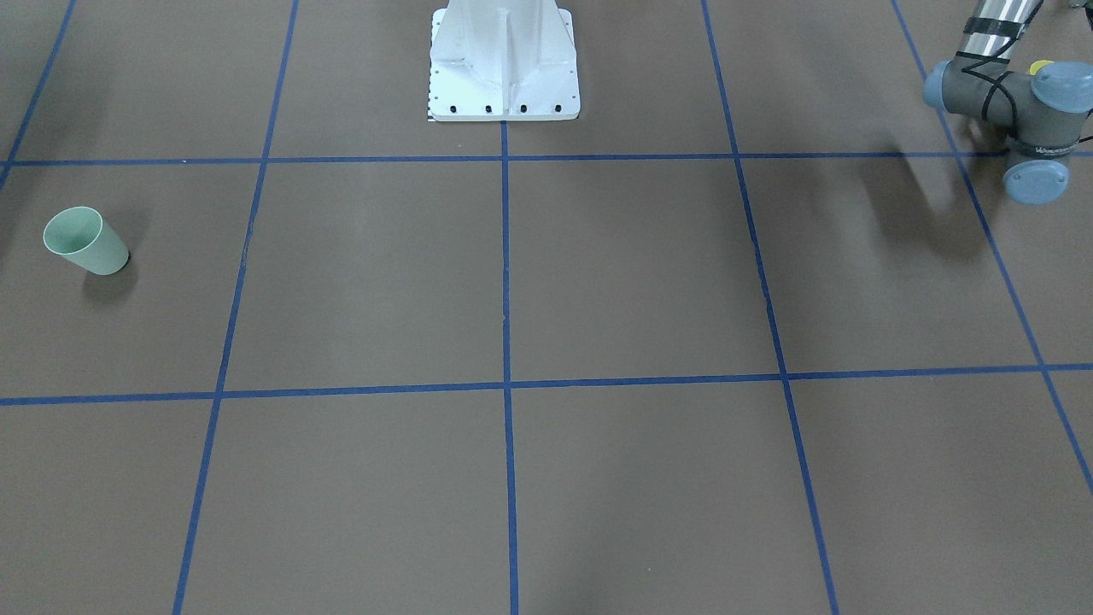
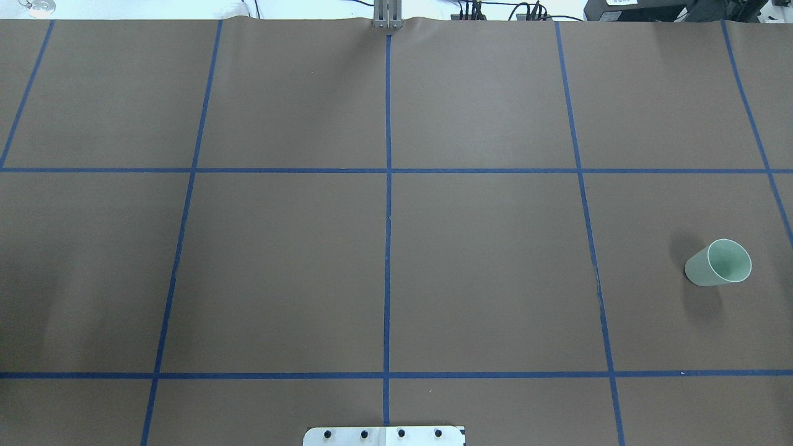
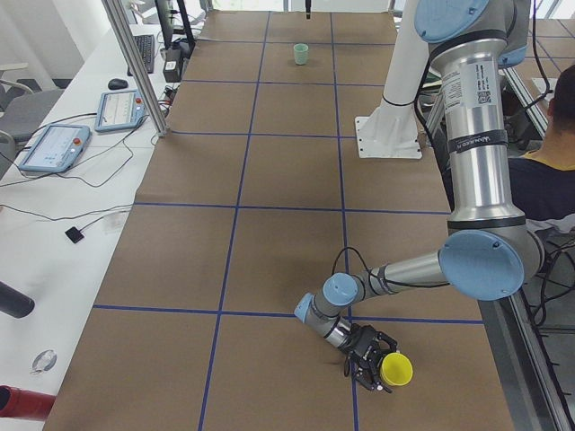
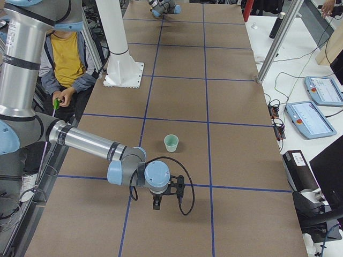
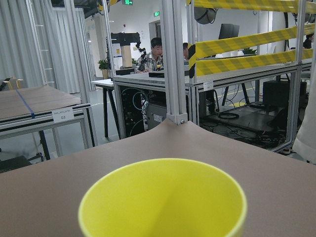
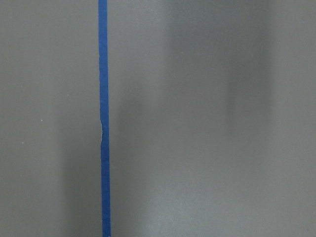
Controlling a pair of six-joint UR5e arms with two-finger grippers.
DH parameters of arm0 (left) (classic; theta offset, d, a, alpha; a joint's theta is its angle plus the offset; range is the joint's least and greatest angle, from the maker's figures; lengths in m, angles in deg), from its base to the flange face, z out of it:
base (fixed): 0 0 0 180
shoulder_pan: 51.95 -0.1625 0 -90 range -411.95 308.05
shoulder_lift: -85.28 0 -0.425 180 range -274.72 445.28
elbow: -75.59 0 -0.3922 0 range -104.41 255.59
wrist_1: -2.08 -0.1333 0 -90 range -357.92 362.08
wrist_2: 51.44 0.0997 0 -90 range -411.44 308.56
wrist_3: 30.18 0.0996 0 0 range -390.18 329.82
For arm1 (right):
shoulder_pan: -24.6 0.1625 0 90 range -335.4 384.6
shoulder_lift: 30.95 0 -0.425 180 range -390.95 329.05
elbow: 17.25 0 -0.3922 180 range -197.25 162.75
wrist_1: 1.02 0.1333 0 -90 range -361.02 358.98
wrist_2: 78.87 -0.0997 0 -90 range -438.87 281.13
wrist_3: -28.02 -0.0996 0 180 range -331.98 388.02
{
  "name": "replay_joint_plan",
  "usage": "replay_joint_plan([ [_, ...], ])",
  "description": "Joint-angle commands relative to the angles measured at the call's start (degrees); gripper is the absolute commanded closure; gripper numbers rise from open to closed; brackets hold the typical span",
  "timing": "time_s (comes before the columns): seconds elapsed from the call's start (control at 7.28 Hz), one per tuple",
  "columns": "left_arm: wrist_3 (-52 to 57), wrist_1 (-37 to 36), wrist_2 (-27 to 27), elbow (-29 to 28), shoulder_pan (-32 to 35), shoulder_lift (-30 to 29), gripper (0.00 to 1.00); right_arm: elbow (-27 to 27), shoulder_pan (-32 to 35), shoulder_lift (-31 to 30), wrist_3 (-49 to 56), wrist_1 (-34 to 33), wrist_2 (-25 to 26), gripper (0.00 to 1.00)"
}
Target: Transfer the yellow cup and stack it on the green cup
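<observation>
Finds the yellow cup at the left end of the table, right at the left gripper; cannot tell pinching jaws from spread ones. Sees the green cup upright, well apart on the right, with the right gripper near it, its jaws spread. Could drop the yellow cup on the long carry if held loosely, or knock the green cup over with a skewed, off-centre descent.
</observation>
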Motion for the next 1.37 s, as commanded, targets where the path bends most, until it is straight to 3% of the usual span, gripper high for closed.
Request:
replay_joint_plan([
  [0.0, 1.0, -0.3, -0.1, -0.1, -1.1, 0.3, 0.94, 0.0, 0.1, 0.0, 0.0, -0.1, 0.0, 0.00],
  [0.41, 8.9, -1.5, 1.3, 0.1, -1.2, 2.1, 0.98, 0.1, 0.0, 0.1, 0.0, -0.1, -0.1, 0.00],
  [0.82, 13.4, -1.4, 10.7, 4.1, -1.1, 6.5, 0.99, 0.1, 0.0, 0.1, -0.2, -0.1, -0.1, 0.00],
  [1.24, 15.6, 3.5, 24.9, 5.4, -0.2, 9.4, 1.00, 0.0, 0.0, 0.3, -0.5, 0.0, 0.1, 0.00],
])
